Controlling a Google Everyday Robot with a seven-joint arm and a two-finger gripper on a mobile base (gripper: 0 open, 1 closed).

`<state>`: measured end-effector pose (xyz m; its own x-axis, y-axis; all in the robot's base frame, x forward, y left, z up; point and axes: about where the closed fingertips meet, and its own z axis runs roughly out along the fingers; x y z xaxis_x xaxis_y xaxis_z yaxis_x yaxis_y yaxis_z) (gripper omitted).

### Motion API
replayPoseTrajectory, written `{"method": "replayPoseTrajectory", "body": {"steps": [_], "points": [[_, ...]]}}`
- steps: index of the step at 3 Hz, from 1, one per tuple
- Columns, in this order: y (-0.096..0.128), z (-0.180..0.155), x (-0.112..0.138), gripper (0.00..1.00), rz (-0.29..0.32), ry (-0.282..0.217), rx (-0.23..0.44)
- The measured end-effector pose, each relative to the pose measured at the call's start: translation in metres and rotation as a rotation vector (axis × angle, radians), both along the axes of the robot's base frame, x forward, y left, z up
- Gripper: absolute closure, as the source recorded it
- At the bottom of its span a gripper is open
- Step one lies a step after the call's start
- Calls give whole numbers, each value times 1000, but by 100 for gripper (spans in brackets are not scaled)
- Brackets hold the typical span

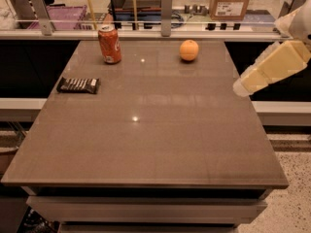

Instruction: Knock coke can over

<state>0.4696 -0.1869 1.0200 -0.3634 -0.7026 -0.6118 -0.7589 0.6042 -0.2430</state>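
Observation:
The coke can (110, 44) is orange-red with white markings and a silver top. It stands upright near the far left of the brown table (155, 144). My gripper (241, 86) is at the tip of the cream arm (274, 64), which reaches in from the right. It hangs over the table's right edge, far right of the can and apart from it, holding nothing that shows.
A round orange fruit (189, 50) sits at the far middle of the table. A flat dark snack bar wrapper (78, 85) lies near the left edge, in front of the can. A glass rail with metal posts (166, 6) runs along the far edge.

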Motion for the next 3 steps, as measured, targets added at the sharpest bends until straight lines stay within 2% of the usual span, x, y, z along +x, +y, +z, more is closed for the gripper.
{"method": "replayPoseTrajectory", "body": {"steps": [1,2,3], "points": [[4,5,15,0,-61,-89,67],[4,2,35,0,-138,-155,127],[4,11,42,0,-154,-198,138]]}}
